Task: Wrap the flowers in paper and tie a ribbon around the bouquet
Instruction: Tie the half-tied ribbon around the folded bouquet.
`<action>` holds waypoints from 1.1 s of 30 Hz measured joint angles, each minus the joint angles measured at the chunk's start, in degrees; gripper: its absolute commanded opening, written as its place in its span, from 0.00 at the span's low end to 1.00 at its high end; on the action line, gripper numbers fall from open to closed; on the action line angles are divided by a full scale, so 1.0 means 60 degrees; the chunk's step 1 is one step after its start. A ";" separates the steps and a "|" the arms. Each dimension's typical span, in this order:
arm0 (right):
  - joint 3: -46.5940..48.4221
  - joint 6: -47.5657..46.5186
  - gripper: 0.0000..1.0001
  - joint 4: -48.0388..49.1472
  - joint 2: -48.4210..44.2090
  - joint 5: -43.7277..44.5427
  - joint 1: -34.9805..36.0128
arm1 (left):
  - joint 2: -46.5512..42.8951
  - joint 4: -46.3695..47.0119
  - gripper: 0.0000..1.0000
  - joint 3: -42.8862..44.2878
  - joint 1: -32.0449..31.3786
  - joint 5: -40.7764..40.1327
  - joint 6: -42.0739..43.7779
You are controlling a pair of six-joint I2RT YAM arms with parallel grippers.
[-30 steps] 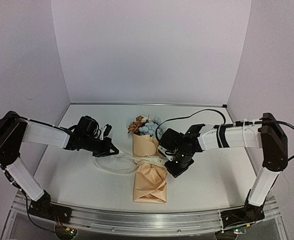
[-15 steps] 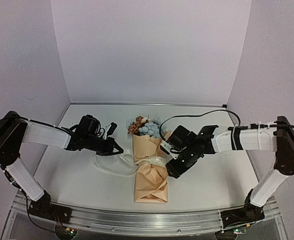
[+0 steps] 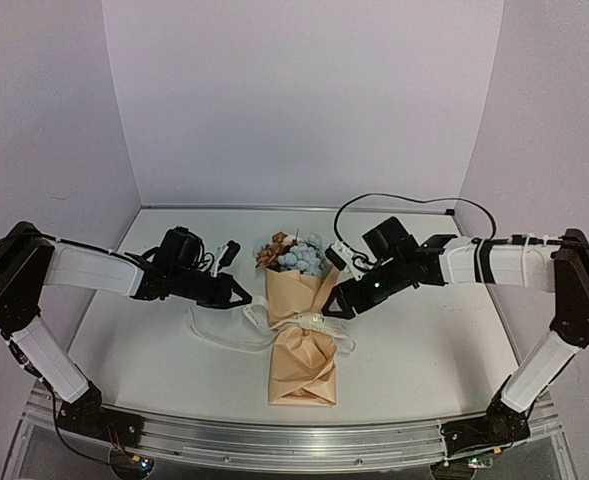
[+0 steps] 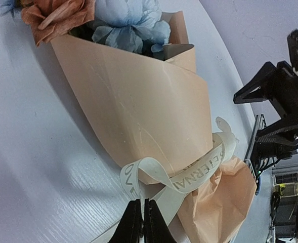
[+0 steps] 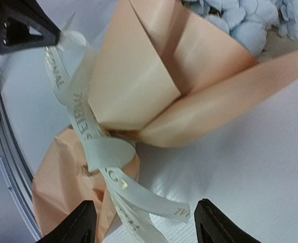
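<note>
Wrapped already, and by the look of it partway through tying. Lying flat on the table (image 3: pixel 424 350) between the 2 grippers: the bouquet (image 3: pixel 299 345), with the flowers (image 3: pixel 294 255) at its far, wide end.

Pressed together on 1 tail of the ribbon (image 3: pixel 314 322): the left gripper (image 3: pixel 236 295), just to the left of the cone's narrow waist. Spread wide and holding nothing: the right gripper (image 3: pixel 334 306), just to the right of that waist, with a loose printed tail lying on the table below its open fingers. Banded around the waist with a slack loop toward the left gripper; cannot tell whether a knot has formed.

Judged thin, floppy and smooth, that ribbon: apt to slip from a shallow pinch. Best taken across its flat width, a little in from the free end nearest the right fingertips.

Judged light and springy, the paper (image 4: pixel 138 111): stiff enough to keep a cone, quick to crease or unroll. Better not squeezed. Likely to skate sideways under a 1-sided tug, so pull both tails evenly, each toward its own hand. Keep clear of the blooms beyond the fingertips, soft and easily crushed.
</note>
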 measured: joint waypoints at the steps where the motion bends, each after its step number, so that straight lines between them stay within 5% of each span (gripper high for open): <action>1: 0.0243 0.0090 0.64 0.0119 0.0168 -0.0414 -0.0172 | 0.0000 -0.0027 0.06 0.0056 -0.0014 -0.0003 0.0037; 14: 0.0761 -0.0175 0.57 0.0644 0.1074 -0.3230 -0.0645 | 0.0000 -0.0193 0.06 0.0570 -0.0110 -0.0022 0.0297; 33: 0.0290 -0.1449 0.54 0.0569 0.1307 -0.3405 -0.0692 | 0.0000 -0.0508 0.07 0.0605 -0.0110 -0.0174 0.0293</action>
